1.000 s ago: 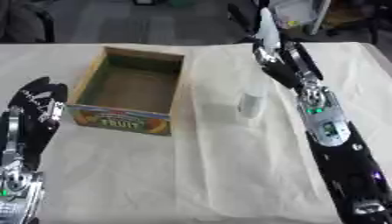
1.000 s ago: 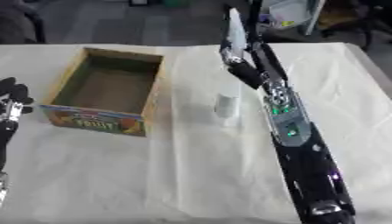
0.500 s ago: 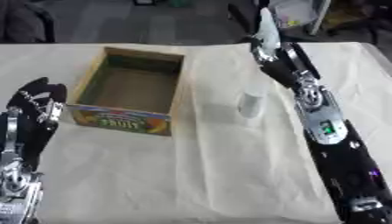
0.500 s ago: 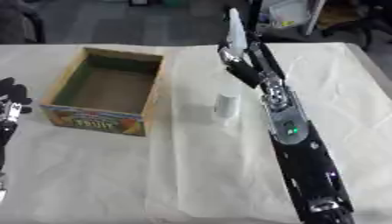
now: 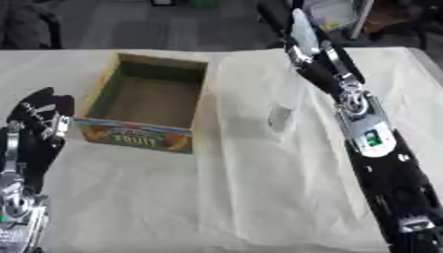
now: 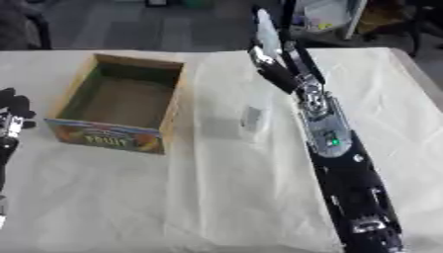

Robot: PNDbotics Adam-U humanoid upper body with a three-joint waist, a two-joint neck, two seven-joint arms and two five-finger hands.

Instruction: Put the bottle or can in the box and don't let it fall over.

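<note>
While the pale bottle (image 5: 281, 114) stands upright beside the box (image 5: 149, 106), right hand (image 5: 304, 43) reaches around its upper part with straight fingers, not grasping yet.

Left of the right hand (image 5: 304, 42), whose black shell looks like glossy plastic with silver metal joints, a pale translucent plastic bottle (image 5: 281, 116) stands on matt, creased cream cloth (image 5: 259, 197). Farther left is a cardboard box (image 5: 147, 104), dull brown inside, with printed paper front.

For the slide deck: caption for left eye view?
Bottle upright on cloth beside open box; right hand around its upper part.
</note>
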